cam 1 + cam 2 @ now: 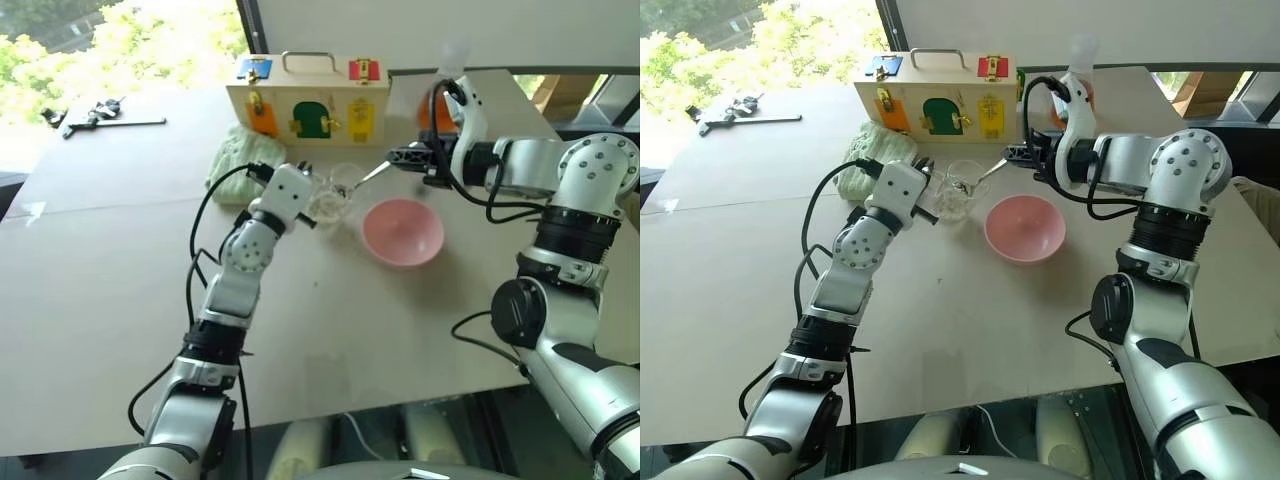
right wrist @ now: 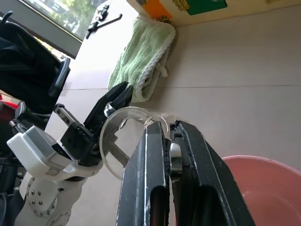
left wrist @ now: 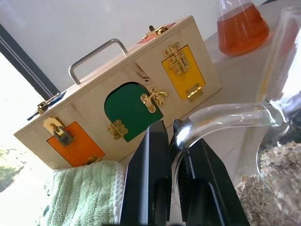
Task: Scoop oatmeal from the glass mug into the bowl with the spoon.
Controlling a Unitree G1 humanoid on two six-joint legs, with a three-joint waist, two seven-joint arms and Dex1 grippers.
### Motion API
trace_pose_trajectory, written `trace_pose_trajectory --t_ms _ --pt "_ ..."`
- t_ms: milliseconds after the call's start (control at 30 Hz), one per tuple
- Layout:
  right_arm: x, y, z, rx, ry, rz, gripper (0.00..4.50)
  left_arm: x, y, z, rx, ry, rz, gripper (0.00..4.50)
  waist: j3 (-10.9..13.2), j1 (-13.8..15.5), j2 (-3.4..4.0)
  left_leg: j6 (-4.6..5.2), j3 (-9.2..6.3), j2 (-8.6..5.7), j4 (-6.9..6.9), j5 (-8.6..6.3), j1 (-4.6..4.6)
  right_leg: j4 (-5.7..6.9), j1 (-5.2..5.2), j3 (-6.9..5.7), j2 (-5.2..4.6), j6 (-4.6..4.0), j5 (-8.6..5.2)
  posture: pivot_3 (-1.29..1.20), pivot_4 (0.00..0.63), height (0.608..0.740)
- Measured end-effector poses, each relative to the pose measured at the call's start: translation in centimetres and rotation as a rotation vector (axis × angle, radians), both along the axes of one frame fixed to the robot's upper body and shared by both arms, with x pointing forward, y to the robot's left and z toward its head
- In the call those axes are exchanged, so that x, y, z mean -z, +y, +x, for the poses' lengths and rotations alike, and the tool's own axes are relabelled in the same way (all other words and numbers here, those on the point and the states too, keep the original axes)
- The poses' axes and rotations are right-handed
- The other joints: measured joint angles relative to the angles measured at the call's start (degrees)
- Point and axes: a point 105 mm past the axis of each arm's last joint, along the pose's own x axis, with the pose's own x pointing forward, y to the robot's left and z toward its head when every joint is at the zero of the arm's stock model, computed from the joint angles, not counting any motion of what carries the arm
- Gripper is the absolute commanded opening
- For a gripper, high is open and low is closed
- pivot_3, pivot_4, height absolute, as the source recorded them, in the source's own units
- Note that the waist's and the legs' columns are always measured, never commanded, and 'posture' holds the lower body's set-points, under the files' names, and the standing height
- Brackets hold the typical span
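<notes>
Holding the mug (image 1: pixel 958 190) by its handle, the left gripper (image 1: pixel 930 196) is clamped; the right gripper (image 1: pixel 1015 153) is pinching the spoon (image 1: pixel 985 176) into its oatmeal (image 3: pixel 270 176). Mid-table, the bowl (image 1: pixel 1025 228) looks empty, so transfer remains.

Pale tabletop (image 1: pixel 120 290) beside a bright window (image 1: pixel 120 40), greenery outside.

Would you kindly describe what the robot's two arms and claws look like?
Both arms are silver-white with rounded segments and black joint rings, and loose black cables loop alongside them. The left claw and right claw each have two flat black fingers; ridged teeth line the inner faces.
</notes>
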Motion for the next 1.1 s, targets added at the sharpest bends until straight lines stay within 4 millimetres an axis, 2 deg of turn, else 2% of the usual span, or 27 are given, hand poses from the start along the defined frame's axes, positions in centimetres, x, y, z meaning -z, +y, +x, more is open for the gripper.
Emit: trace_pose_trajectory --t_ms 267,400,700,1100 --pt "-0.6 -0.3 0.6 0.062 0.066 0.057 0.0 0.0 0.3 0.1 -0.008 -0.018 0.016 0.05 0.0 0.0 0.0 0.0 0.11 0.0 0.0 0.0 0.0 0.29 -0.08 -0.11 -0.09 0.0 0.0 0.0 0.15 0.74" --pt "-1.0 -0.4 0.3 0.072 0.066 0.064 0.0 -0.4 0.3 0.2 -0.014 -0.043 0.02 0.05 0.0 -0.1 0.0 0.01 0.37 0.0 0.0 0.0 -0.01 0.65 -0.3 -0.12 -0.19 0.0 0.0 0.0 0.15 0.74" --pt "-1.6 -0.6 -0.2 0.09 0.059 0.072 0.0 -0.3 1.3 0.4 -0.065 -0.076 0.066 0.05 0.0 -1.4 0.0 0.02 0.5 0.01 0.01 0.01 -0.02 0.67 -0.44 -0.02 -0.2 0.0 0.0 0.0 0.15 0.74" --pt "-1.7 -0.7 -0.7 0.119 0.08 0.1 0.0 -0.2 2.0 0.5 -0.125 -0.105 0.073 0.05 0.0 -1.4 0.0 0.03 0.56 0.01 0.01 0.01 -0.02 0.67 -0.47 0.04 -0.19 0.0 0.0 0.0 0.15 0.74"
